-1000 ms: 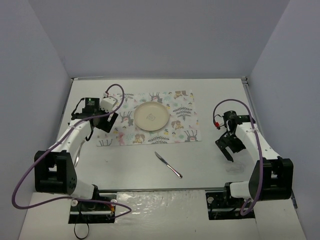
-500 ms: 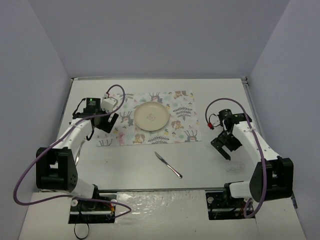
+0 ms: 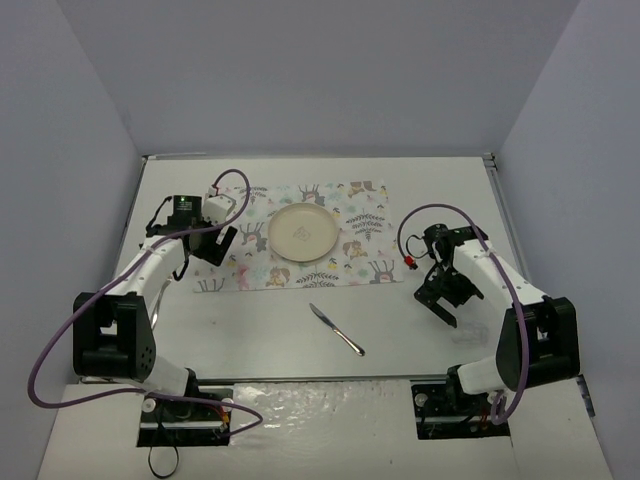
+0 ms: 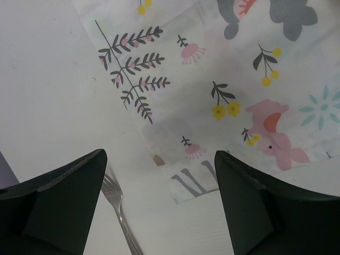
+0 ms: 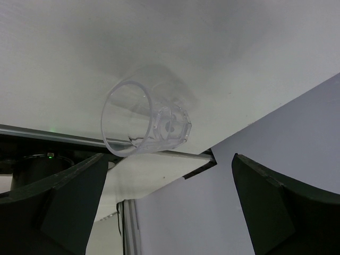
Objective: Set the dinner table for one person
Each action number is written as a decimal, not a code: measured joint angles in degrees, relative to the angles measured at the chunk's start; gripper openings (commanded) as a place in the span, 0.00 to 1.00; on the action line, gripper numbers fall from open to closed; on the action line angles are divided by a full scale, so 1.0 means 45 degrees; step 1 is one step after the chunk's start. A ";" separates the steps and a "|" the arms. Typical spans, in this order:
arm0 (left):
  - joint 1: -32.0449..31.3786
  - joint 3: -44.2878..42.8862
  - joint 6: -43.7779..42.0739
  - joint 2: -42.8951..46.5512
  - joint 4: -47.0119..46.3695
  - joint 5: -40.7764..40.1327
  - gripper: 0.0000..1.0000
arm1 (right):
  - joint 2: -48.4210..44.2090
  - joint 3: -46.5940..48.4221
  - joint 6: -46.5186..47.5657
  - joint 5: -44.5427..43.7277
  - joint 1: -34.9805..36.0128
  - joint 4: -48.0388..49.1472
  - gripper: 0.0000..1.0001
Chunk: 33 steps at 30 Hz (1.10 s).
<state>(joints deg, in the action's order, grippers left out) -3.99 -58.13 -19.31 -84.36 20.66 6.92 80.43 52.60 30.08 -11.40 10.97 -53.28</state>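
On the dinner table (image 3: 260,330) filling mid-frame, your left gripper (image 4: 159,159) and right gripper (image 5: 169,159) both gaped wide, empty; the tipped glass (image 5: 146,119) lay centre-frame before the right, so, I reckoned, you needed to straddle its wall squarely, closing gently.

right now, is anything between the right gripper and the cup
Nothing visible. In the right wrist view the clear cup lies on its side on bare table, near the table's edge. The open right gripper faces it with no object between them.
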 measured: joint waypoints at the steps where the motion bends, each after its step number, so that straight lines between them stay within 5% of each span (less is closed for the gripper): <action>1: 0.0000 0.0000 0.0000 0.0000 -0.0005 -0.0019 0.80 | 0.0013 -0.0030 -0.0010 -0.0034 0.0003 -0.0003 1.00; 33: 0.0000 -0.0094 0.0000 -0.0719 -0.0111 -0.0078 0.80 | 0.0852 0.0202 -0.0415 -0.1977 -0.1754 0.0175 1.00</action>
<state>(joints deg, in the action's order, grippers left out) -3.99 -58.55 -19.31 -87.59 20.16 6.57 84.27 53.50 28.21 -20.30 3.08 -52.50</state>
